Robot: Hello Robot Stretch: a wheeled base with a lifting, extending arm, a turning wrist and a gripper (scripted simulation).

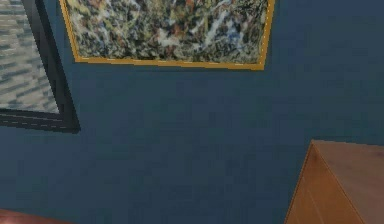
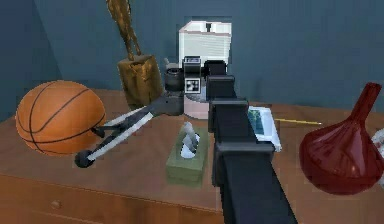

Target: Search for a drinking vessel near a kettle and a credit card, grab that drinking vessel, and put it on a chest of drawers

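One pale round object, partly hidden behind the arm's wrist, is the likeliest candidate for the drinking vessel, and it is too small to confirm as a cup. It stands toward the back of the chest of drawers [image 2: 60, 190], just right of the gold trophy [image 2: 135, 72] and just below the white marker squares on the arm [image 2: 240, 165]. Treat it as rigid, light and breakable, with smooth walls that may slip. Recommended hold: across the body at mid-height, kept upright, clear of any handle.

The end effector [image 2: 92, 143] points toward the arm side view's left, its two thin fingers lying in front of the basketball [image 2: 45, 110]. With the ball and the wooden top showing between the fingers, it holds nothing.

A tissue box [image 2: 186, 155] sits just left of the arm. A white slatted box [image 2: 207, 45] stands behind it near the wall. A red flared vase [image 2: 345, 150] stands at the right, with a thin yellow pencil [image 2: 297, 120] between vase and arm. The top is crowded, so bare wood near the front edge is the likeliest set-down zone. The basketball may roll if nudged.

In the forward view, a gold-framed painting [image 1: 170, 30] and a dark-framed window [image 1: 25, 60] hang on a blue wall, above a wooden cabinet corner [image 1: 340, 185].
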